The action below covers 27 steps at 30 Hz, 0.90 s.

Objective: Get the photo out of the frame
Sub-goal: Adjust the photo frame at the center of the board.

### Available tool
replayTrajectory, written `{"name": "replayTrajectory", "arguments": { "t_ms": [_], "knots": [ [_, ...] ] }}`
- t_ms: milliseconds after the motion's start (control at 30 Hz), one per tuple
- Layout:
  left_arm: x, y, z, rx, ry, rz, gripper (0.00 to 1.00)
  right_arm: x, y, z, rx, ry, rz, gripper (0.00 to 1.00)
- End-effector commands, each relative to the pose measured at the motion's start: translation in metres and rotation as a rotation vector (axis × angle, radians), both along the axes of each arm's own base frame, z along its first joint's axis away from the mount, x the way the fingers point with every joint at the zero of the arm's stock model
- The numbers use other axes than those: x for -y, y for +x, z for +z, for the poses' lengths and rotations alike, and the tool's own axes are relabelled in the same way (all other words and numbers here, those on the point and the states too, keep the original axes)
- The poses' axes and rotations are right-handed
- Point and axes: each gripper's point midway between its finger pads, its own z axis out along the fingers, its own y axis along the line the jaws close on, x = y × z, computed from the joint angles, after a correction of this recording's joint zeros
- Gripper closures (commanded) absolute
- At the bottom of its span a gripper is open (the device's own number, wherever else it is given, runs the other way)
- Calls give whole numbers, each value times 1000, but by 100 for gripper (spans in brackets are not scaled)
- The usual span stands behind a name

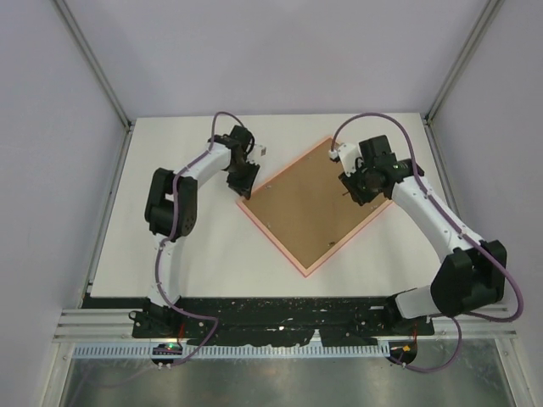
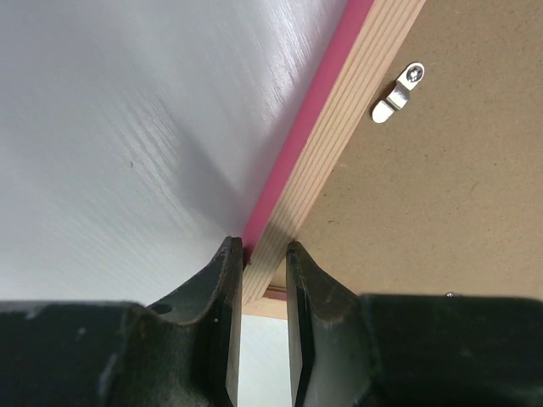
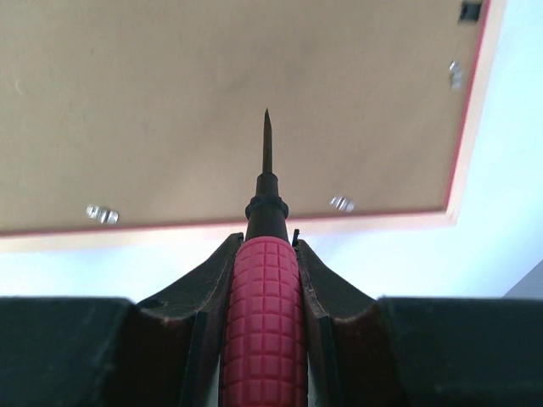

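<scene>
The frame (image 1: 271,238) lies back-up on the white table (image 1: 195,263), near the middle. It is turned so its corners point away from me, toward me and out to each side. A brown backing board (image 1: 310,208) fills it edge to edge.

Left side: my left gripper (image 1: 244,182) is at the frame's left corner. In the left wrist view, the gripper (image 2: 263,246) has its fingers (image 2: 222,288) only narrowly parted and closed on the frame's rail. The bright pink outer face lies against one finger, and the pale striped wood of the back sits in the gap between them. Beyond the grip, a small metal clip (image 2: 397,95) lies on the board beside the rail.

Right side: my right gripper (image 1: 356,191) hangs over the board, close to the frame's upper right edge. In the right wrist view, the gripper (image 3: 265,242) is clamped, fingers slightly apart, on the red gridded handle of a pointed tool (image 3: 265,322). The tool's dark shaft (image 3: 266,153) reaches out over the board and tapers to a fine tip. I cannot tell whether the tip touches the board. Two more clips (image 3: 102,214) (image 3: 342,203) sit along the near rail, one on each side of the tool, and a third (image 3: 456,72) sits on the right-hand rail.
</scene>
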Motion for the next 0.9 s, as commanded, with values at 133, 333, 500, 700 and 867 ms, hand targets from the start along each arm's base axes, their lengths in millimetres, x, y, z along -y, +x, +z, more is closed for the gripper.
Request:
{"name": "replayTrajectory", "arguments": {
  "t_ms": [133,333,500,700,867],
  "knots": [
    [3,-29,0,-98,-66,107,100,28,-78,9,-54,-24,50,92],
    [0,-37,-3,-105,-66,147,100,46,-125,-7,-149,-71,86,92],
    [-5,-45,-8,-122,-76,194,100,58,-153,-36,-263,-132,129,92],
    [-13,-51,-9,-124,-103,259,100,67,-143,-57,-301,-178,115,92],
    [-16,-59,-8,-126,-116,272,100,63,-97,-60,-199,-172,33,92]
  ]
}}
